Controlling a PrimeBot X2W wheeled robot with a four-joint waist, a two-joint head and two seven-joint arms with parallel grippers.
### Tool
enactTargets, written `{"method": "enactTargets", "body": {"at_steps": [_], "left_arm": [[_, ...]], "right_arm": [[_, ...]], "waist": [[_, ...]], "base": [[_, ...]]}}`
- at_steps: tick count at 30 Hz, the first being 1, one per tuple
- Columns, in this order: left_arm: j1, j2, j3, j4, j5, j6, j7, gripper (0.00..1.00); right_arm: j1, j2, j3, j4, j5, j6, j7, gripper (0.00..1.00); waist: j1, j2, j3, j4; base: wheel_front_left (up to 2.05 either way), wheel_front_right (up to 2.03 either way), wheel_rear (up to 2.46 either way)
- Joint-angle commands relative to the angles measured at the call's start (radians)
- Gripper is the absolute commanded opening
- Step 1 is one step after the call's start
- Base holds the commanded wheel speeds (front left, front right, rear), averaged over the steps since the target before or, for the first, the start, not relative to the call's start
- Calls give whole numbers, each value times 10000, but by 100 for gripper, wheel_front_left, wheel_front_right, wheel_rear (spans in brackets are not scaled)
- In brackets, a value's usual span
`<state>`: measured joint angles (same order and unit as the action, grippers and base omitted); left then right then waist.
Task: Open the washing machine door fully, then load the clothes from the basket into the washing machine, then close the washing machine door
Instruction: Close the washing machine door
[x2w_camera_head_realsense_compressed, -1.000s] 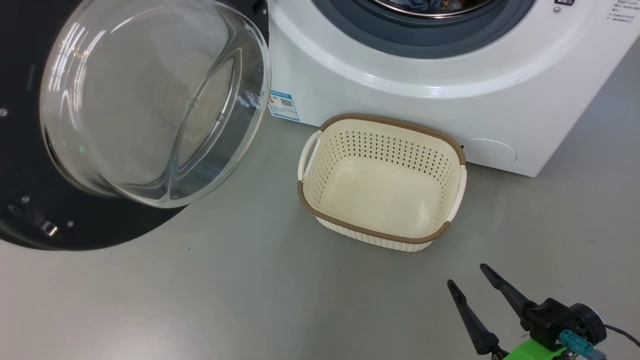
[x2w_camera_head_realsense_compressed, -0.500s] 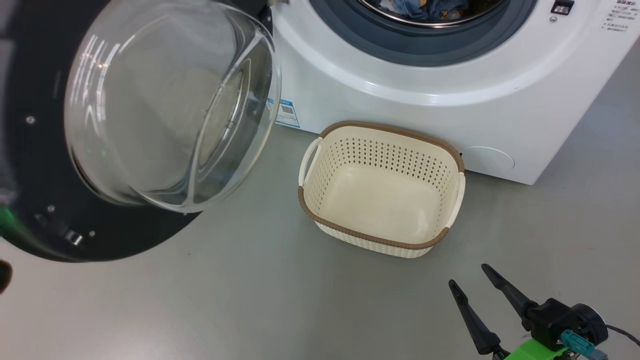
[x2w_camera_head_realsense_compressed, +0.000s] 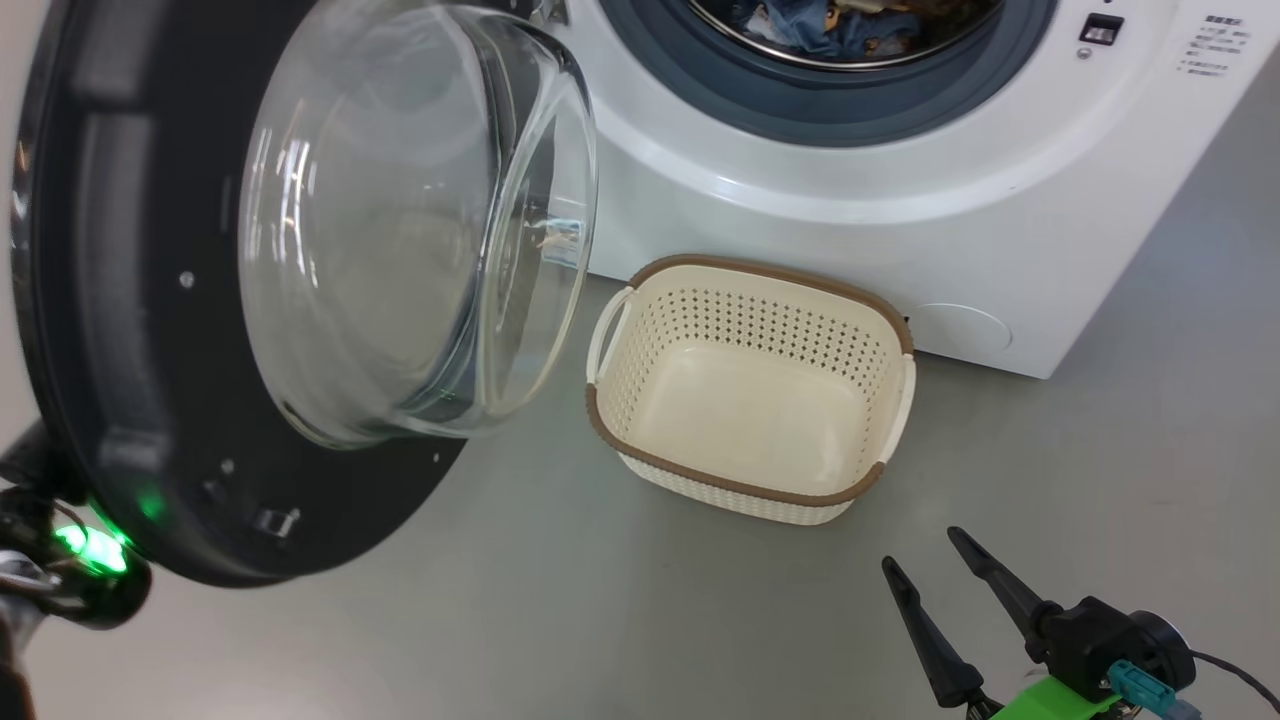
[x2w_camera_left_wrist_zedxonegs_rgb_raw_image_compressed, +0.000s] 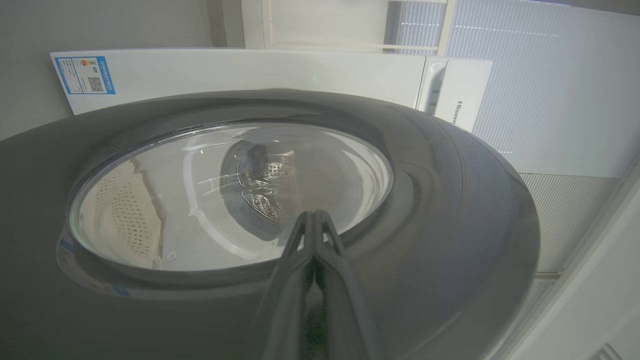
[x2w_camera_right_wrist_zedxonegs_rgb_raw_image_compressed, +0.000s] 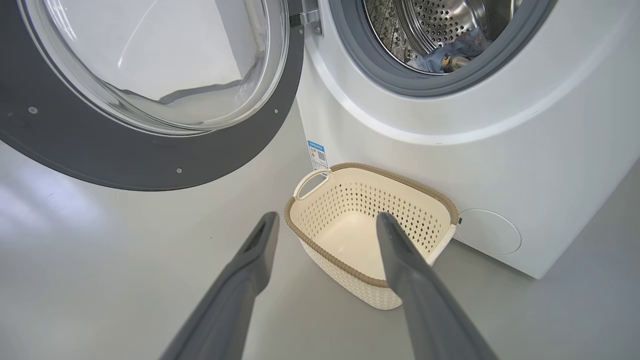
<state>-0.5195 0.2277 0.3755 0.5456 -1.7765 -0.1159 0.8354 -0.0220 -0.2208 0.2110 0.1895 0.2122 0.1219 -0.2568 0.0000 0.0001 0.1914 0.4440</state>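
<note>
The left gripper (x2w_camera_left_wrist_zedxonegs_rgb_raw_image_compressed: 314, 216) has its two dark fingers pressed together, with nothing between them. In the left wrist view they point at the outer face of the washing machine door (x2w_camera_left_wrist_zedxonegs_rgb_raw_image_compressed: 450, 210), with the tips at the border between the black rim and the glass window. Whether they touch it, I cannot tell. In the head view the left wrist (x2w_camera_head_realsense_compressed: 85, 560), with a green light, sits at the lower left, partly hidden behind the door's rim.

The right gripper (x2w_camera_head_realsense_compressed: 918, 547) has its fingers wide apart and holds nothing. It is held well above the grey floor (x2w_camera_head_realsense_compressed: 600, 620), and its fingers point toward the basket (x2w_camera_head_realsense_compressed: 750, 310).

The door stands open at the left of the washing machine (x2w_camera_head_realsense_compressed: 800, 220). The basket stands on the floor just before the machine, with its cream bottom bare. The clothes (x2w_camera_head_realsense_compressed: 820, 20) lie in the drum, cut off by the top edge of the head view.
</note>
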Motion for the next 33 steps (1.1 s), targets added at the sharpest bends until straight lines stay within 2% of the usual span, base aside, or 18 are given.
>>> {"method": "enactTargets", "body": {"at_steps": [1,10,15,18,25,33], "left_arm": [[216,244,144,-676,-120,92,216,0],[1673,-905,-245,-4246,-18,842,32,0],[2275,-1467,-849,-5971,219,1306,-375,0],[2370,-1665,-1339,-6576,255,1417,-856,0],[2221,-1767,-2644,-6662,-78,1348,-1988,0],[1409,-1772,-3869,-5559,-382,796,-3317,0]], "right_arm": [[-53,47,119,-260,-78,88,-49,100],[49,586,-77,-284,-73,88,-49,100],[57,800,-70,-280,-64,88,-49,100],[56,899,-98,-281,-54,88,-49,100],[57,1087,41,-253,-46,88,-49,100],[79,1206,90,-193,9,88,-49,100]], "waist": [[0,-1,-40,-93],[0,-1,-383,-574],[0,-1,-571,-914],[0,-1,-661,-1126],[0,-1,-887,-1782],[0,-1,-1079,-2904]], "base": [[0,0,0],[0,0,0],[0,0,0],[0,0,0],[0,0,0],[0,0,0]]}}
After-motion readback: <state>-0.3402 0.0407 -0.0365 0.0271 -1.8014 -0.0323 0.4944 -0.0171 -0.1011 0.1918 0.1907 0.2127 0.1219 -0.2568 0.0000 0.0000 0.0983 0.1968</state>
